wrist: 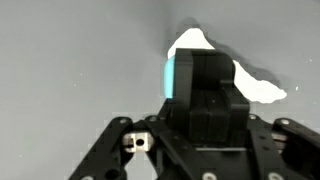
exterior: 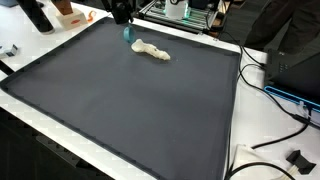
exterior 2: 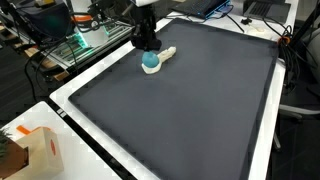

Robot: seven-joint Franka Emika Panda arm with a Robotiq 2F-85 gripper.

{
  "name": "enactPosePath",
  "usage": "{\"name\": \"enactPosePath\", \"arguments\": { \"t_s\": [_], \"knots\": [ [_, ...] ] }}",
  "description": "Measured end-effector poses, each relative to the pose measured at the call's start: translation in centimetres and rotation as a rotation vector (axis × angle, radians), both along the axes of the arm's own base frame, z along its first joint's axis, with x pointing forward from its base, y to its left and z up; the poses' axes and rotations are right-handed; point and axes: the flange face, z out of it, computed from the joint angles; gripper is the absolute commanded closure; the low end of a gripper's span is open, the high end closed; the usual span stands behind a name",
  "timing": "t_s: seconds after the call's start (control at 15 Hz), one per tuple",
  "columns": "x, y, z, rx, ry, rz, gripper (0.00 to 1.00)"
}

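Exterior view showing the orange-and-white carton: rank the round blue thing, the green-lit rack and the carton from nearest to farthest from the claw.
1. Round blue thing, right beneath the claw.
2. Green-lit rack, off to the left, in the background.
3. Orange-and-white carton, at the near left corner.

The gripper (exterior 2: 147, 48) hangs in the upper middle of an exterior view, pointing straight down, its dark body upright and its tips clear of the surface. Above it the arm (exterior 2: 143, 10) runs up and out through the top edge of the frame. In both exterior views only this last stretch of the robot shows, near the top edge, left of centre. In the wrist view the fingers (wrist: 205, 85) fill the centre as one dark block, drawn close together, while the linkage bars (wrist: 115, 150) splay toward the lower corners; whether the jaws are pressed fully together cannot be told
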Motion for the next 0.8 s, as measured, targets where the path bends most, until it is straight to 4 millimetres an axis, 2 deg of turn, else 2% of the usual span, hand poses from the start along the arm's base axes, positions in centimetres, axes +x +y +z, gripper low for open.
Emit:
{"name": "enactPosePath", "arguments": {
  "t_s": [0.53,0.8],
  "knots": [
    [-1.2,4.5,5.6,-0.110,-0.085,-0.131,0.75],
    [-1.9,5.9,7.3,-0.117,-0.089,-0.214,0.75]
  ]
}}
